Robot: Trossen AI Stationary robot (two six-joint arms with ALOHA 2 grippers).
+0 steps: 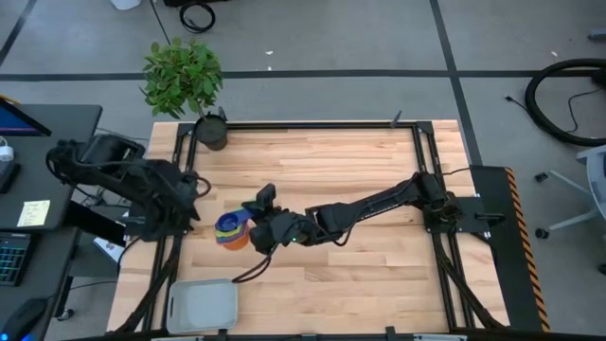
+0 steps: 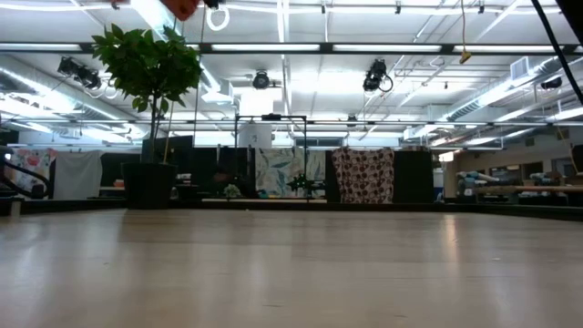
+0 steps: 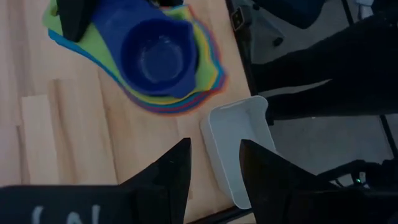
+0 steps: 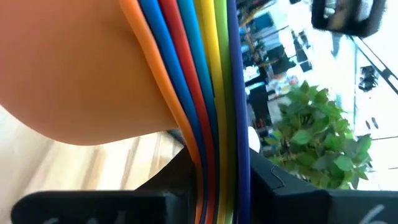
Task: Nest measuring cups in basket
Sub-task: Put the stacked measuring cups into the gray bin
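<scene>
Basket (image 1: 202, 305) sits at the counter's (image 1: 360, 275) near-left corner, apart from my nested measuring cups (image 1: 231, 230), which my right gripper (image 1: 256, 234) clamps by their handles mid-counter. My left gripper (image 3: 214, 165) hovers nearby, fingers parted, holding nothing.

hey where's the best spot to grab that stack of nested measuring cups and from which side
Grip the bundled flat handles, as the right pincer does now: in its wrist view the handle edges of the measuring cups lie layered between its fingers, thin enough to clamp. Come from the table's right side, since the handles point that way; the round bowls look too wide. The basket sits near the front edge.
</scene>
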